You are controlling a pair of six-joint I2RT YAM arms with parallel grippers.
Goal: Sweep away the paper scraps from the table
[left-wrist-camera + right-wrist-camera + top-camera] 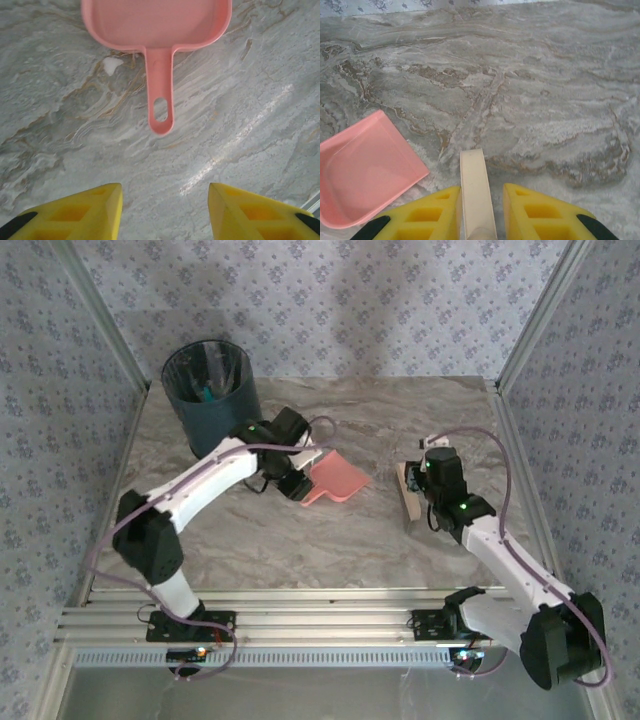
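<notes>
The left gripper (165, 210) shows nearest the left wrist camera. Its yellow fingers (90, 212) stand apart with only marble between them. They hover just short of the tip of the handle (160, 90) of the pink dustpan (155, 25) without touching it. The dustpan lies flat on the table (260, 125), its handle pointing straight back at that gap. In the top view the table's back and side edges meet the patterned wallpaper walls (350, 300) and slanting aluminium posts (100, 325). An aluminium rail (320, 625) carrying both arm bases closes the near edge. Open marble runs across the near half between the two arms, and a narrower strip separates the dustpan from the right gripper. The left arm (200, 485) reaches forward and inward from its base, elbow low at the left and wrist bent down over the dustpan's handle end. The right arm (505, 555) stretches up the right side, wrist tipped down. The right gripper (481, 192) is clamped on the cream handle of a brush (475, 180), which is held up off the table. A dark round bin (215, 425) stands in the back left corner, just behind the left wrist. Teal bits inside it look like paper scraps (205, 393), but are too small to be sure.
</notes>
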